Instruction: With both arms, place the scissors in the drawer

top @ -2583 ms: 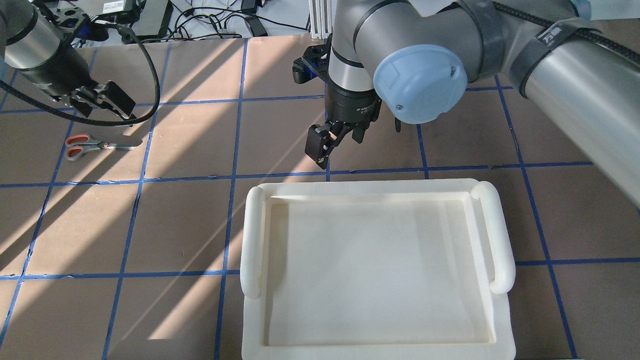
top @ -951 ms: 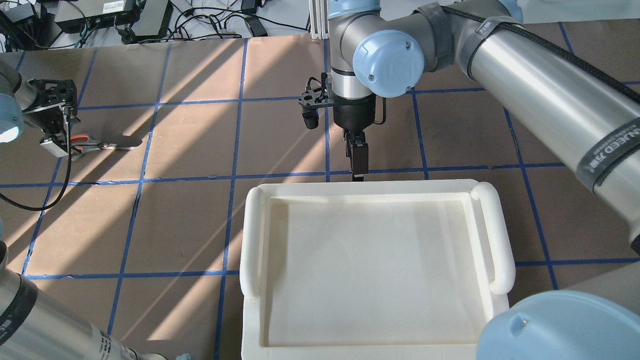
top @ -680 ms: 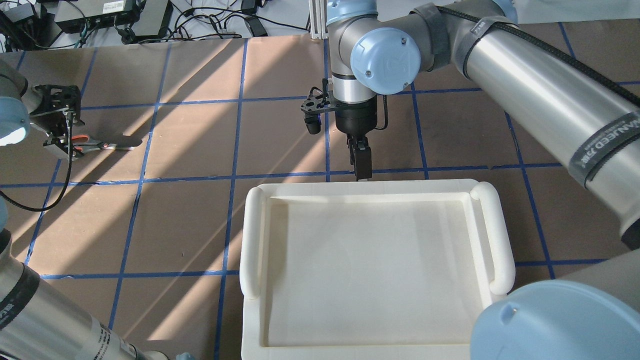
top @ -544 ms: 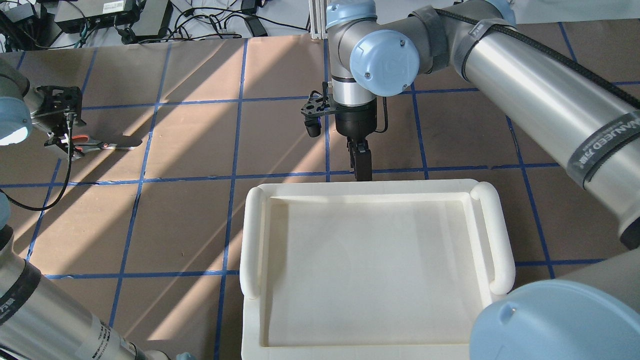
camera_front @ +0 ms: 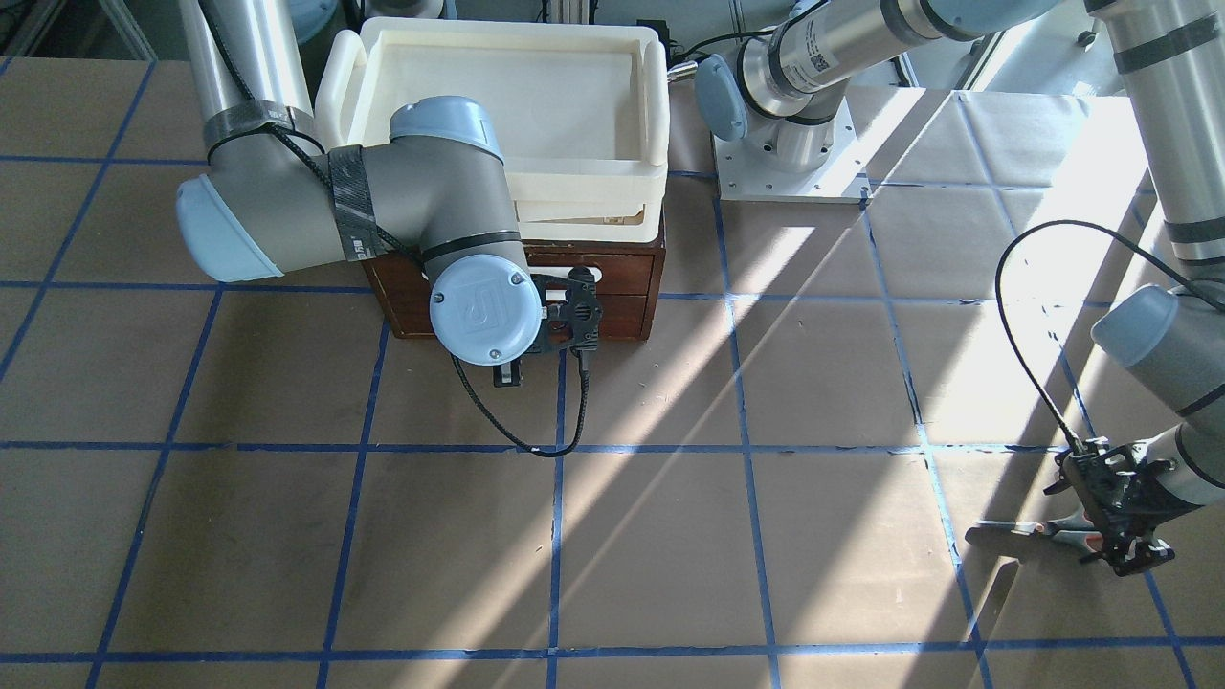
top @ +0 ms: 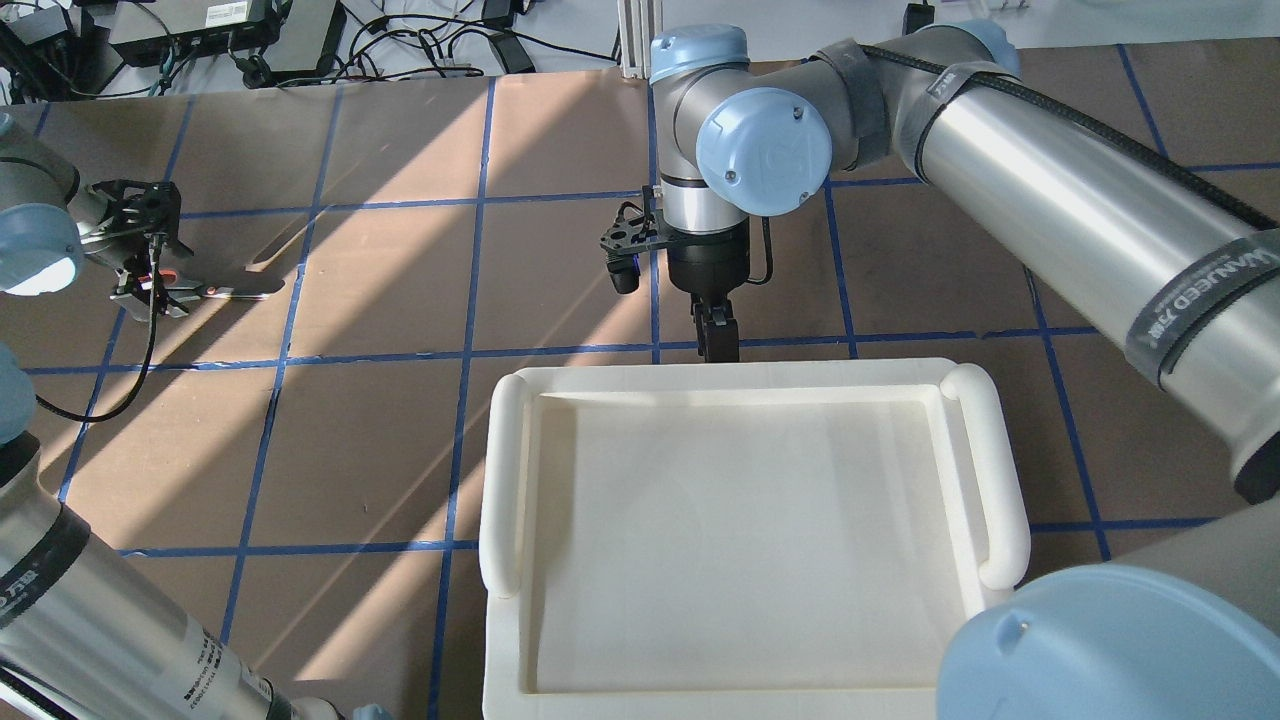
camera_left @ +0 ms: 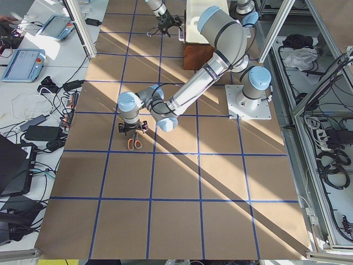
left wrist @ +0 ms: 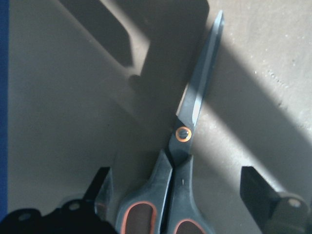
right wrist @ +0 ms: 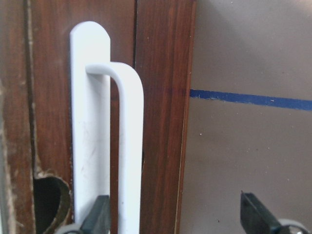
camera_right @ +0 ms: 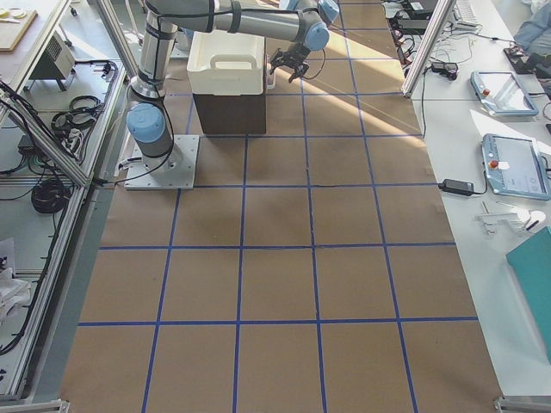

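Note:
The scissors [left wrist: 191,117] lie flat on the brown table, grey handles with orange-red loops toward my left gripper [left wrist: 180,195]. That gripper is open, one finger on each side of the handles. In the overhead view it [top: 150,288] stands over the handles, and the blades [top: 240,292] stick out to the right. My right gripper [right wrist: 178,217] is open in front of the dark brown drawer front [right wrist: 161,97]. The white bar handle [right wrist: 129,146] is close to its left finger [right wrist: 100,214]. In the overhead view this gripper [top: 718,338] points down at the tray's far edge. The drawers [camera_front: 622,287] look closed.
A cream plastic tray [top: 505,480] sits on top of the wooden drawer chest. The right arm's base plate [camera_front: 790,167] stands beside the chest. Blue tape lines grid the table. Cables and boxes [top: 230,30] lie past the far edge.
My left gripper has come down over the scissors' handles. My right gripper has turned edge-on and lowered to the tray's far edge, at the drawer front. The scissors have not moved.

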### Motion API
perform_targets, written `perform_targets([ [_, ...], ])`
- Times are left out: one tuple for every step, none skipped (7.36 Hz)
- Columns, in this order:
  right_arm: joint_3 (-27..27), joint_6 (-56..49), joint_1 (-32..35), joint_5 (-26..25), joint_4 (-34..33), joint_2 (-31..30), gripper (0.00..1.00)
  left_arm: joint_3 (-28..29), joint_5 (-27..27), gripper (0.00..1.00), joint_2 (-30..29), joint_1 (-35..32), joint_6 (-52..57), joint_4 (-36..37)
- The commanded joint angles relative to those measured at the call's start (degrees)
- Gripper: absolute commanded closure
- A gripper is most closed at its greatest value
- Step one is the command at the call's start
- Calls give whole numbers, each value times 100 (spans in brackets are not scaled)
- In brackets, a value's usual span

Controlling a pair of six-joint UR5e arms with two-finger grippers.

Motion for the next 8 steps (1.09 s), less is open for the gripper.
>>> perform_targets([
  [8,60,15,107,-21,12,9,34,-17,10,-88,0,148,8],
  [8,60,15,108,-21,12,12,34,-17,13,-115,0,156,8],
  [8,60,15,108,-12,12,24,43,-17,14,-141,0,156,8],
  [17,43,15,99,-21,12,42,43,-17,18,-141,0,165,8],
  [17,-10,15,99,-21,12,48,43,-17,22,-141,0,183,17],
  [8,-36,15,90,-82,12,50,43,-17,25,-150,0,313,78],
  [-27,-45,7,81,-204,30,50,43,-17,29,-194,0,376,209],
  [-79,-45,7,55,-310,99,50,43,-17,54,-212,0,385,228],
])
